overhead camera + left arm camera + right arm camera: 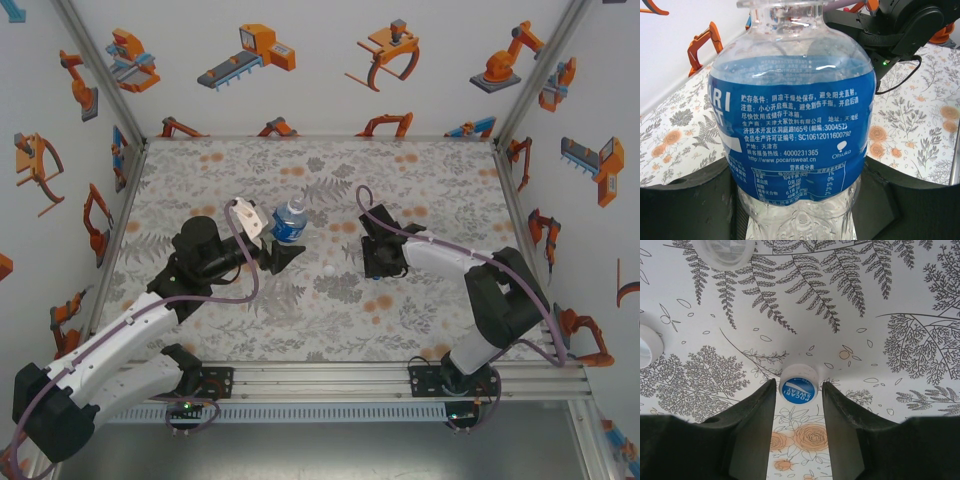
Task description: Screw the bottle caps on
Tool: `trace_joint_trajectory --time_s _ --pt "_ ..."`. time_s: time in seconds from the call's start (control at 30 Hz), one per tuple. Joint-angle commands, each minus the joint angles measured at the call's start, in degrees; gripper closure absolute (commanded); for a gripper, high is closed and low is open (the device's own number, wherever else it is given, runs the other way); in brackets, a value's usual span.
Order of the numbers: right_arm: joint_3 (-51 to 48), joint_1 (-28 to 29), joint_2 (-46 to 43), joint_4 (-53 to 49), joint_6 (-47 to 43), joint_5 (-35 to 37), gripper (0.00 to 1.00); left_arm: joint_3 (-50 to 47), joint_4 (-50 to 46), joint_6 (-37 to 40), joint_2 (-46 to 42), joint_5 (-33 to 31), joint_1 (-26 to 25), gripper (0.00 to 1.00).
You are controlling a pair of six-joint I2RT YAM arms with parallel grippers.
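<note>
My left gripper (283,243) is shut on the blue-labelled bottle (290,222), held upright at mid-table. In the left wrist view the bottle (792,125) stands between the black fingers (685,200), its neck cut off by the frame's top edge. My right gripper (378,262) points down at the table, right of the bottle. Its jaws (798,386) are open around a whitish cap (798,388) with a blue top, which lies on the table between the fingertips. Another small white cap (328,270) lies between the arms. The green-labelled and unlabelled bottles are out of view.
Two more round whitish rims, one (722,250) at the top and one (647,346) at the left edge, lie on the floral table cover (430,180) near the right gripper. White walls enclose the table on three sides.
</note>
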Motion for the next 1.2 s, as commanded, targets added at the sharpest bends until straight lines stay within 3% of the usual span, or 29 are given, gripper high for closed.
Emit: trace_joint_trajectory --time_s 0.0,0.8,1.17 --pt "0.67 0.54 0.61 -0.96 0.35 0.25 0.59 -0.62 1.49 -0.76 -0.78 -0.08 0.44 1.00" --pt "-0.05 0.53 1.53 0.81 0.81 0.46 0.60 -0.77 2.06 -0.99 -0.55 0.00 0.45 1.00" --pt "-0.51 0.52 -1.84 0.62 -0.85 0.28 0.72 -0.18 -0.64 1.24 -0.52 0.09 0.49 1.00"
